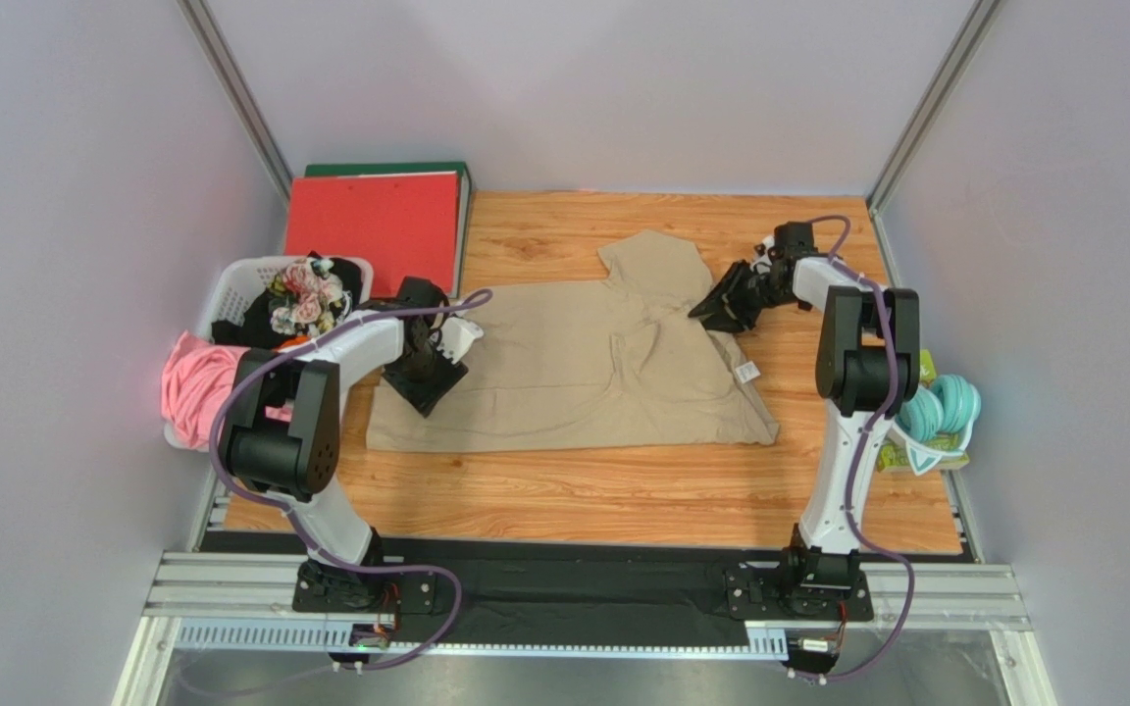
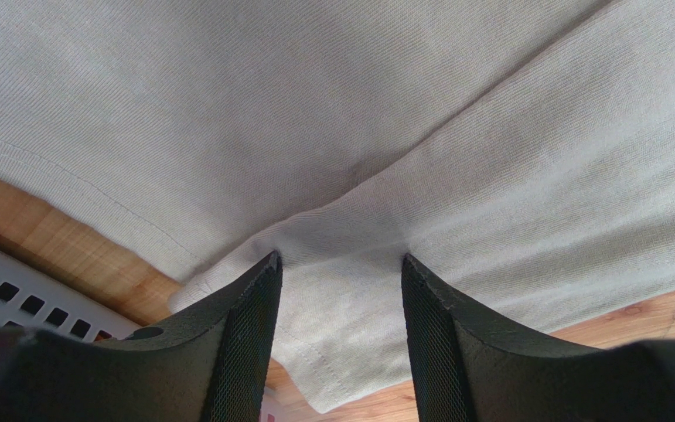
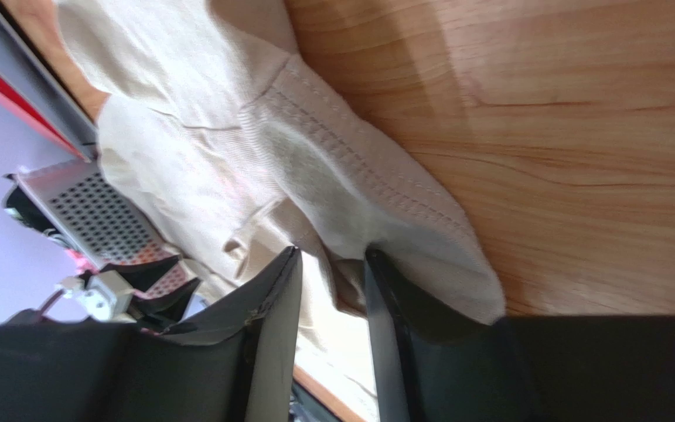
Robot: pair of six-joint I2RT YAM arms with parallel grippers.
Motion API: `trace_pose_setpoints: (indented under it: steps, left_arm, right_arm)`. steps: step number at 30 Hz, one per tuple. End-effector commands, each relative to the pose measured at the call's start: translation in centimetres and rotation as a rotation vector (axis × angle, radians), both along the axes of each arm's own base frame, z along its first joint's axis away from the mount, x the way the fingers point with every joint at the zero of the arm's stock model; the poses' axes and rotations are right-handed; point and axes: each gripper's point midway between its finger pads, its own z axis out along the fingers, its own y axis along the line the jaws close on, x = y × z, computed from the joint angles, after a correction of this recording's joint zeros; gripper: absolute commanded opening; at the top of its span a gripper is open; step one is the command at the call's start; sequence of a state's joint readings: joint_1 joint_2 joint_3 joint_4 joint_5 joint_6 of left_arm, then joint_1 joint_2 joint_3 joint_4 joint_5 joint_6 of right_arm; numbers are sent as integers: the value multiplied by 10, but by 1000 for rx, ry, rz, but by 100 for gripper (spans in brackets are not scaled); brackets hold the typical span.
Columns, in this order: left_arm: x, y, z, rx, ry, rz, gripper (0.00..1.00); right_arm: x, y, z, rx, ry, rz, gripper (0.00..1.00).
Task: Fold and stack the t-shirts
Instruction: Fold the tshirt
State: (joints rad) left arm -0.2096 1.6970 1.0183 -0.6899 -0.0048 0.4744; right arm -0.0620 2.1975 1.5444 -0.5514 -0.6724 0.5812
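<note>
A large tan t-shirt lies spread on the wooden table, with a small white label at its right seam. My left gripper is at the shirt's left edge. In the left wrist view it is open, both tips pressing down on the cloth with a corner of it between them. My right gripper is at the shirt's upper right sleeve. In the right wrist view it stands narrowly open, a stitched fold of the sleeve lying beneath the fingers.
A white basket of mixed clothes stands at the left, with pink cloth hanging over its rim. A red folder lies at the back left. A teal bundle sits off the table's right edge. Grey walls close in three sides.
</note>
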Motion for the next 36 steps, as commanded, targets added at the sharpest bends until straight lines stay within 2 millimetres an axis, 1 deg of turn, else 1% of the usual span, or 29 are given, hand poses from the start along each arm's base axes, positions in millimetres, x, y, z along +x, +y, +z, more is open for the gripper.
trace_pose_setpoints:
  steps: [1,2,3,4,5,6,8,9,12,13,16,22,25,27,29,31,35,36]
  left_arm:
    - [7,-2,0,-15,-27,-10,59]
    - [8,-1,0,-14,-29,-15,59]
    - [7,-1,-1,-15,-27,-10,59]
    - [7,-1,0,-14,-29,-13,59]
    - [7,0,0,-13,-29,-13,59]
    - [7,0,1,-13,-29,-13,59]
    - [7,0,1,-12,-31,-14,59]
    - [7,0,1,-15,-30,-13,59]
    - [7,0,0,-16,-28,-12,59]
    - [7,0,0,-15,-27,-15,59]
    - [6,1,0,-11,-26,-17,59]
    - [4,3,-2,-6,-21,-17,59]
    - [5,2,-1,-9,-26,-12,59]
    - [2,2,-2,-15,-19,-8,59]
    - [-3,2,-7,-19,-6,-9,59]
    - [-4,3,-12,-10,-6,-12,59]
    - [-12,6,-23,-1,22,-11,59]
    - [-12,7,-24,1,20,-12,59]
  right_arm:
    - [0,-9,11,-75,-14,-14,25]
    - [0,-10,12,-82,-12,-16,17]
    - [2,-14,11,-101,-10,-24,13]
    - [4,-15,11,-109,-9,-28,8]
    - [4,-18,11,-116,-3,-31,7]
    - [9,-19,15,-118,-15,-31,6]
    - [10,-21,14,-112,-4,-33,6]
    - [16,-22,18,-113,-16,-35,6]
    - [20,-24,19,-109,-16,-38,6]
    - [24,-25,23,-109,-29,-38,4]
    - [28,-26,23,-106,-26,-43,2]
    - [26,-27,15,-104,-3,-41,3]
    - [25,-31,8,-105,12,-48,3]
    - [24,-33,3,-101,26,-50,3]
    - [24,-34,-2,-99,35,-52,3]
    - [23,-34,-8,-94,48,-51,3]
    - [22,-36,-14,-96,55,-49,3]
    - [23,-37,-12,-95,53,-53,3]
